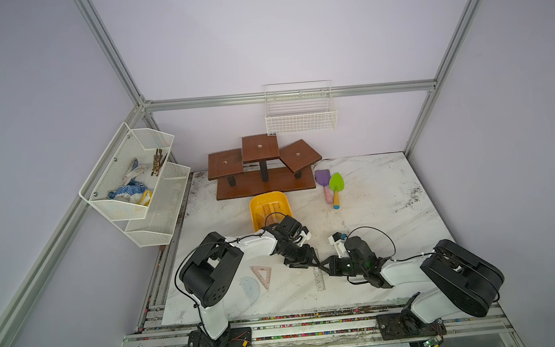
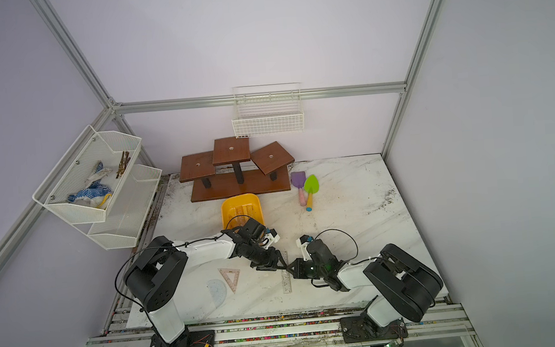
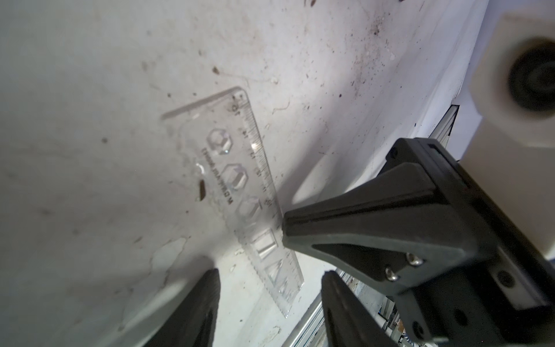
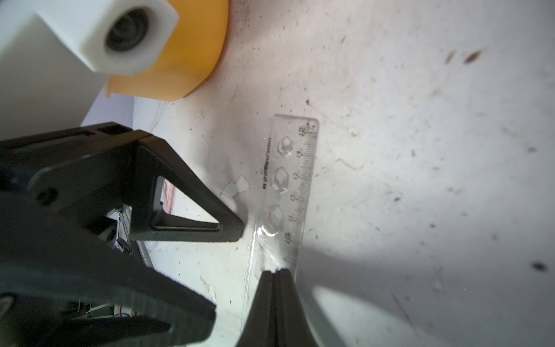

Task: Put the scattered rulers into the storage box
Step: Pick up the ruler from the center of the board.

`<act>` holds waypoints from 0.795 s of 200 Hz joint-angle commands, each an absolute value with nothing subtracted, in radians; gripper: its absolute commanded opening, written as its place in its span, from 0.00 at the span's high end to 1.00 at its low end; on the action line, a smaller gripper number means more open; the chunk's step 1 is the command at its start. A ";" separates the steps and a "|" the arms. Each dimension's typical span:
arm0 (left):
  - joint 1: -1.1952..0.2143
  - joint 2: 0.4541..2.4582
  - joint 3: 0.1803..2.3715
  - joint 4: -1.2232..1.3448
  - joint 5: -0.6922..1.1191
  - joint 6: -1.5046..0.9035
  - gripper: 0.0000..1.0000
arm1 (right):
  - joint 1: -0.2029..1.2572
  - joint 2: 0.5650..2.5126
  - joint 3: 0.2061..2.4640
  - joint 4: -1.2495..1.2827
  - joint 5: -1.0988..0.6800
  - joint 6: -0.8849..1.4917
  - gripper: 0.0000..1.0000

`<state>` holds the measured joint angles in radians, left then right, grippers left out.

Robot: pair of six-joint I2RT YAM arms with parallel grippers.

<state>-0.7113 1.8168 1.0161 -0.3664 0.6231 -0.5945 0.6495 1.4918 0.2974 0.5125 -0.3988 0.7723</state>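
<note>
A clear stencil ruler [image 1: 319,278] [image 2: 286,282] lies on the white table between my two grippers. My right gripper [image 4: 279,272] [image 1: 321,266] is shut, and its tips touch the ruler [image 4: 295,186] near its middle, with nothing between them. My left gripper [image 3: 270,300] [image 1: 307,263] stands open, its fingers both by the left edge of the ruler [image 3: 246,168], near its middle. A pinkish set square [image 1: 263,276] and a bluish protractor [image 1: 249,289] lie in front of the left arm. The yellow storage box [image 1: 255,213] [image 4: 192,60] sits behind the left arm, with rulers inside it.
A brown wooden stand [image 1: 265,182] is behind the box. Purple [image 1: 323,179] and green [image 1: 336,183] toy shovels lie to its right. A white wire basket [image 1: 300,111] hangs on the back wall and white mesh shelves [image 1: 134,179] on the left wall.
</note>
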 commanded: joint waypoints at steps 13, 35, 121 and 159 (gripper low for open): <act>-0.723 1.841 1.026 -0.359 0.606 -0.607 0.44 | 0.642 1.497 0.246 0.496 -0.382 0.753 0.93; -0.725 1.855 1.033 -0.358 0.607 -0.610 0.47 | 0.640 1.506 0.235 0.499 -0.376 0.758 0.93; -0.741 1.887 1.051 -0.358 0.607 -0.617 0.57 | 0.637 1.624 0.229 0.580 -0.407 0.774 0.94; -0.735 1.819 1.027 -0.393 0.549 -0.615 0.53 | 0.619 1.550 0.235 0.580 -0.438 0.777 0.93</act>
<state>-0.7223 1.8465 1.0416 -0.3676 0.6159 -0.6174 0.6220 1.5677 0.2527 0.6918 -0.4400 0.7776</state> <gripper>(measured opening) 0.463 0.065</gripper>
